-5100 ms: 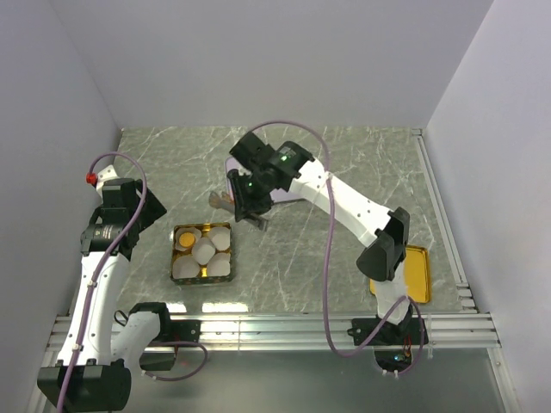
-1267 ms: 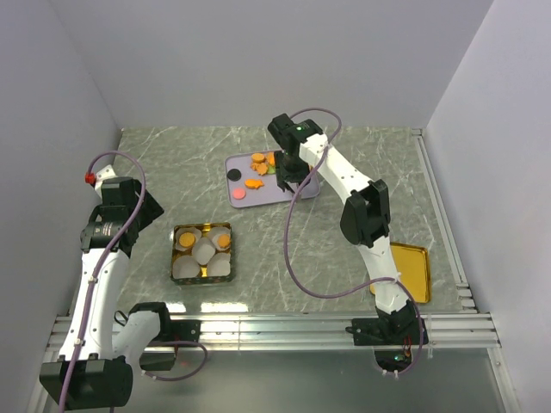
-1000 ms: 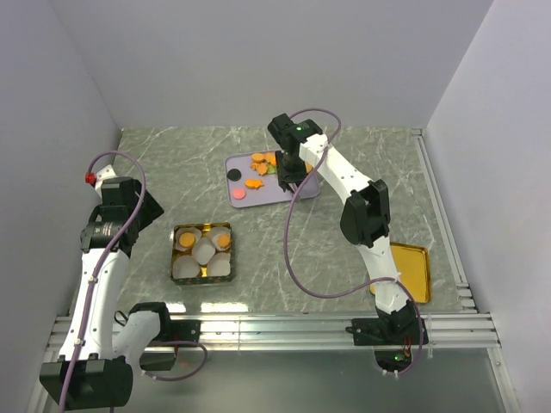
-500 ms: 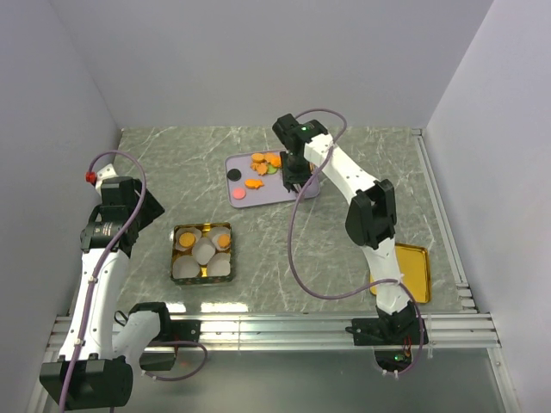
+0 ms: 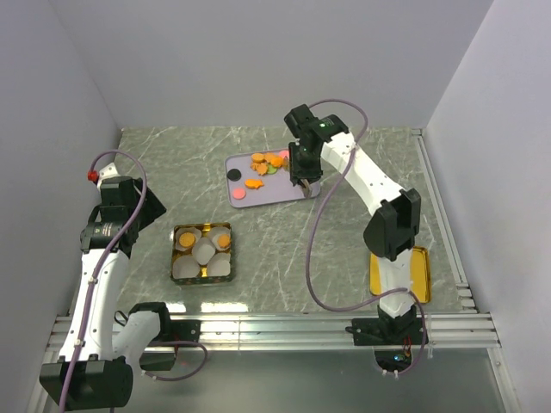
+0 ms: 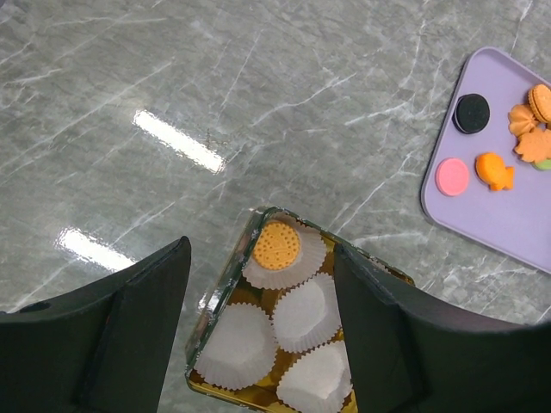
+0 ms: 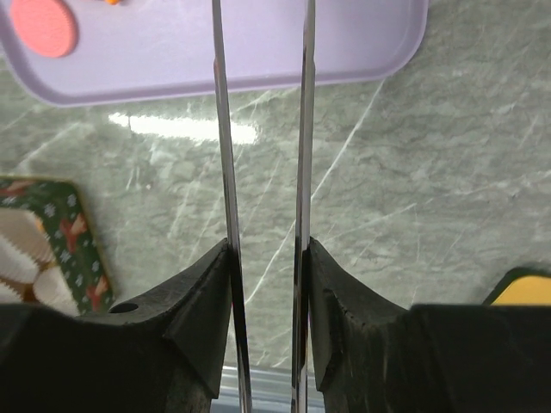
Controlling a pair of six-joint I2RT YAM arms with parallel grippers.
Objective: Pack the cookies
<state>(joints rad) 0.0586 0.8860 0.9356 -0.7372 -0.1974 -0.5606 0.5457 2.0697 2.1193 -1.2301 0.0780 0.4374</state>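
The grey marbled worktop (image 5: 284, 249) carries everything. The right arm (image 5: 362, 176) reaches far forward, elbow bent, its right gripper (image 5: 300, 177) pointing down over the right end of a lavender tray (image 5: 258, 196). The thin arms of the tongs it holds stand parallel and apart, with only tray and worktop seen between them. The left arm (image 5: 99, 258) stands folded upright at the left edge. Its left gripper (image 6: 261, 251) hangs high above a square tin (image 6: 225, 292), fingers spread wide and empty. The cookies (image 5: 267, 163) lie on the tray's far half, and two orange cookies sit in paper cups (image 6: 306, 314) in the tin.
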